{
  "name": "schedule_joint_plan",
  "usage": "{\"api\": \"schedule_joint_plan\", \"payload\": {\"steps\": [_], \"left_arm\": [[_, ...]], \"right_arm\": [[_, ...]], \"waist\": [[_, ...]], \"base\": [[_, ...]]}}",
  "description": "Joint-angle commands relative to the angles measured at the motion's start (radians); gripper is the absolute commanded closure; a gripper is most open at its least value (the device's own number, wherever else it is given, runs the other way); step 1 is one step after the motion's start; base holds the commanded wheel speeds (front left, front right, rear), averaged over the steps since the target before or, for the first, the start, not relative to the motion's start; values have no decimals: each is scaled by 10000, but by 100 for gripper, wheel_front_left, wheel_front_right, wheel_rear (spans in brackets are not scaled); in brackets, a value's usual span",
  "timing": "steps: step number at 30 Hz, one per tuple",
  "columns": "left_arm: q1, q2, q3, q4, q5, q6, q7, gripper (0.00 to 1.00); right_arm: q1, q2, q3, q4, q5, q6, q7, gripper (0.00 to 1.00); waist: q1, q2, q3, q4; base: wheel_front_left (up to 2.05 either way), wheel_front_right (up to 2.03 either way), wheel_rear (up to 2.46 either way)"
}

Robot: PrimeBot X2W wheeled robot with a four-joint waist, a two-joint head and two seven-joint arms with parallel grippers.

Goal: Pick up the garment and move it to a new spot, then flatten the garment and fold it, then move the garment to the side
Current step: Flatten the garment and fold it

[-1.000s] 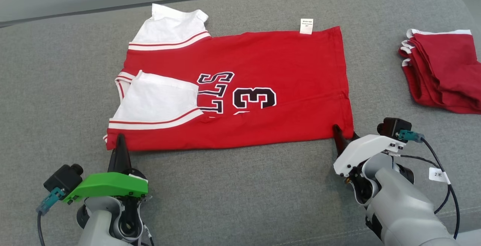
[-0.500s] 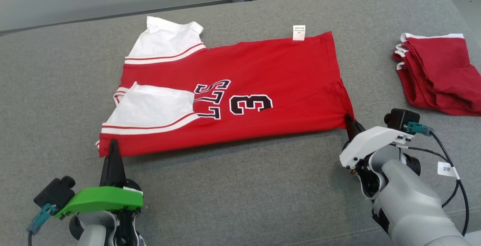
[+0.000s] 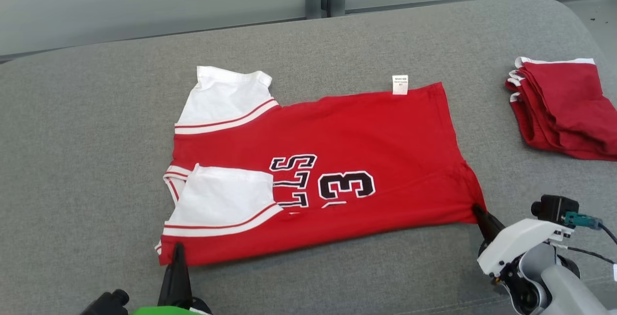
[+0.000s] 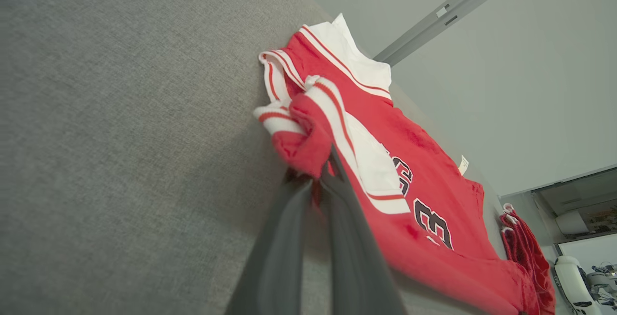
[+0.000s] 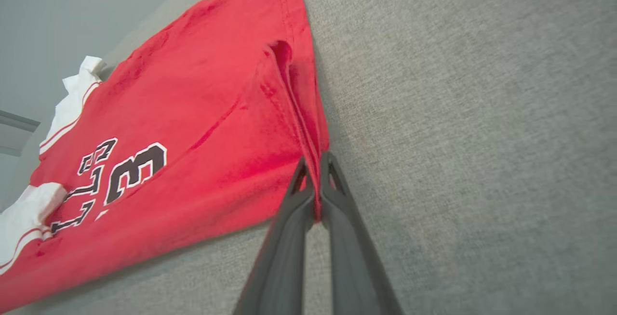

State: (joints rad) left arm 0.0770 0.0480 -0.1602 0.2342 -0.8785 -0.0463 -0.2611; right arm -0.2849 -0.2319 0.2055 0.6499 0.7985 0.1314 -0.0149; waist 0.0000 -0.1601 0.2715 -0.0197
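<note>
Red garment [image 3: 337, 141] lies spread across the middle of the grey cloth-covered tabletop [image 3: 87, 161], collar end twd the robot's left, hem twd its right. Two white sleeves w/ red stripes at the left end: far sleeve [image 3: 224, 98] sticks out flat, near sleeve [image 3: 224, 199] is folded over the red body. Black "3" [image 3: 346, 185] & some lettering sit mid-shirt, closer to the near edge. Small white label [image 3: 399, 84] pokes out at the far edge.

Left end effector [image 3: 178, 250] is at the near-left corner, clamped on the fabric. Its wrist view shows that corner bunched up & pinched btwn the two dark fingers [image 4: 349, 218].

Right end effector [image 3: 478, 210] is clamped on the near-right hem corner. Its wrist view shows the hem drawn into a narrow fold btwn the fingers [image 5: 335, 209], w/ creases running from the grip into the shirt.

Stack of folded red clothes [image 3: 564, 108] sits at the right end of the tabletop, well apart from the garment.
</note>
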Motion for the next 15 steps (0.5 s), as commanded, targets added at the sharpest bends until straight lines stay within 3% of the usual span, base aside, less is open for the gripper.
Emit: {"api": "schedule_joint_plan", "payload": {"steps": [1,9,11,12,13,14,15], "left_arm": [[282,50,-114,-45,54,176,-47,100],[484,50,-514,423,-177,604,-47,100],[390,48,-559,625,-229,676,-44,100],[342,48,-582,740,-231,711,-42,95],[309,46,-609,829,-233,715,-38,82],[280,46,-640,920,-266,706,-36,54],[239,48,-637,976,-286,691,-38,23]], "right_arm": [[441,9,-235,-314,-119,-14,152,100],[1096,491,-1115,-810,-1205,-14,387,100],[1204,656,-1309,-898,-1455,-14,463,88],[1269,755,-1386,-938,-1572,-14,490,69],[1333,847,-1461,-992,-1680,-14,564,58],[1399,905,-1522,-1069,-1770,-13,602,0],[1460,957,-1603,-1140,-1829,-14,670,0]], "waist": [[0,2,-87,-19],[0,2,-266,-143],[0,2,-296,-173],[0,2,-309,-190],[0,2,-319,-205],[0,2,-326,-223],[0,2,-327,-243]], "base": [[0,0,0],[0,0,0],[0,0,0],[0,0,0],[0,0,0],[0,0,0],[0,0,0]]}}
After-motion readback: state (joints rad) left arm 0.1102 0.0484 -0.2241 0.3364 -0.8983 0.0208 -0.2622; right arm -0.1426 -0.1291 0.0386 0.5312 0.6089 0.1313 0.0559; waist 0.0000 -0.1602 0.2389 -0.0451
